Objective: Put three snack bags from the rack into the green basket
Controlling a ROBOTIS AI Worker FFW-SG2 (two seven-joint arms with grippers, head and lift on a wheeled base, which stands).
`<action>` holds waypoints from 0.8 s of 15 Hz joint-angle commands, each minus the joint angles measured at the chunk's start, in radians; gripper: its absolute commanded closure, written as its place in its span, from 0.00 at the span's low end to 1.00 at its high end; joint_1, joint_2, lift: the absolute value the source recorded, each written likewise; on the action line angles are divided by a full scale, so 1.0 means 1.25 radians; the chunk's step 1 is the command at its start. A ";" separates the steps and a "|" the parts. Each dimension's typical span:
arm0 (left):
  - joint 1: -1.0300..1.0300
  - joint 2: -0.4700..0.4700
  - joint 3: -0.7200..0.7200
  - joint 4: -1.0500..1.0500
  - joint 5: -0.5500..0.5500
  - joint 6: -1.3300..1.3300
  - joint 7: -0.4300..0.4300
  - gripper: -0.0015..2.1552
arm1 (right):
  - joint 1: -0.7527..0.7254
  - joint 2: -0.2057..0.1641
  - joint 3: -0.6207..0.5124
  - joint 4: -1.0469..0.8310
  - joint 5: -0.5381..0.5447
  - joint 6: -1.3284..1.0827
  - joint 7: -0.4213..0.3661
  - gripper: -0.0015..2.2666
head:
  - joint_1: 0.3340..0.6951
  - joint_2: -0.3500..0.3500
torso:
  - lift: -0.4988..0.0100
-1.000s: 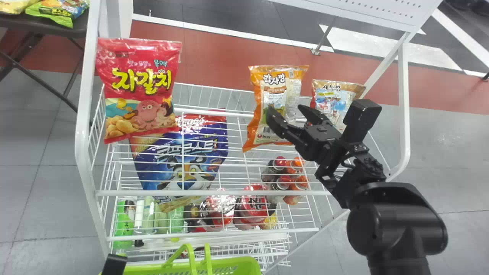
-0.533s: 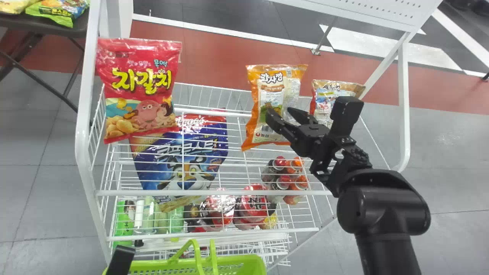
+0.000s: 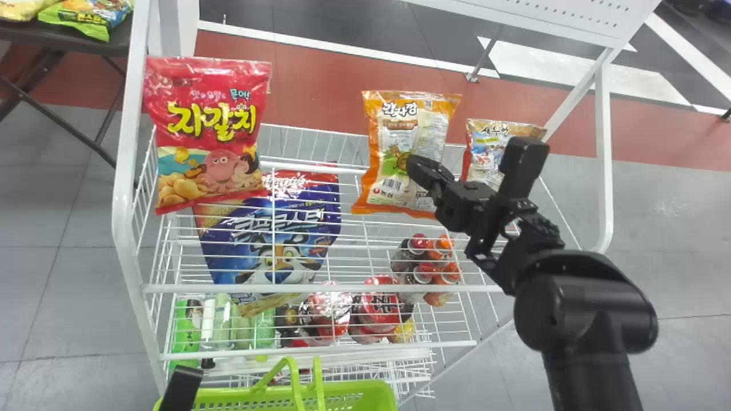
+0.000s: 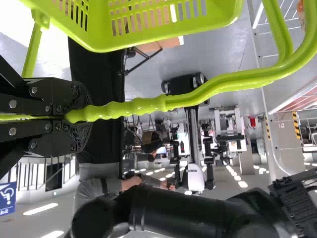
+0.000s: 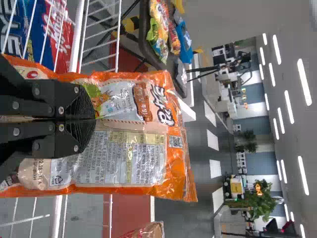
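In the head view my right gripper [image 3: 418, 166] is shut on the orange snack bag [image 3: 394, 134], which stands at the rack's upper basket. The right wrist view has its fingers together, with my right gripper [image 5: 92, 119] pinching the middle of the orange bag [image 5: 133, 158]. To the left stands a red snack bag [image 3: 208, 128]; at the right, partly behind the right arm, is a brown-and-red snack bag [image 3: 485, 154]. Part of my left gripper [image 3: 181, 388] shows at the bottom edge beside the green basket [image 3: 354, 394]. Seen from its wrist, my left gripper [image 4: 81, 117] is shut on the basket's handle [image 4: 143, 106].
The white wire rack [image 3: 308, 288] frames the work, its posts rising at both sides. A blue bag [image 3: 274, 228], bottles [image 3: 425, 271] and red cups [image 3: 380, 308] sit lower in it. At the far left, a black table [image 3: 108, 48] bears other bags.
My right gripper's fingers have closed on the orange bag. The bag has shifted a little left and up in the head view. The basket and left gripper have moved slightly right.
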 commanded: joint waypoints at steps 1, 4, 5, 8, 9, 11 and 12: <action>0.000 -0.002 0.002 -0.001 0.000 0.003 0.000 0.73 | 0.098 0.001 -0.024 -0.090 -0.043 -0.039 0.010 0.99 | 1.00 0.00 | 0.98; 0.001 -0.002 0.002 0.000 0.000 0.003 0.002 0.73 | 0.213 0.002 -0.093 -0.245 -0.131 0.047 0.045 0.99 | 1.00 0.00 | 0.98; 0.006 -0.002 0.004 -0.001 0.000 -0.002 0.002 0.73 | 0.241 0.007 -0.125 -0.300 -0.160 0.125 0.070 0.99 | 1.00 0.00 | 0.98; 0.015 -0.002 0.007 -0.001 0.001 -0.027 0.004 0.73 | 0.327 0.055 -0.256 -0.427 -0.271 0.368 0.129 0.99 | 1.00 0.00 | 0.98; 0.021 -0.002 0.012 -0.004 0.001 -0.034 0.004 0.73 | 0.347 0.063 -0.279 -0.443 -0.291 0.417 0.143 0.99 | 1.00 0.00 | 0.98; 0.027 -0.002 0.017 -0.013 0.001 -0.039 0.004 0.73 | 0.369 0.065 -0.323 -0.481 -0.311 0.596 0.194 0.99 | 1.00 0.00 | 0.98; 0.027 -0.002 0.018 -0.013 0.001 -0.044 0.004 0.73 | 0.389 0.065 -0.343 -0.502 -0.311 0.680 0.208 0.99 | 1.00 0.00 | 0.98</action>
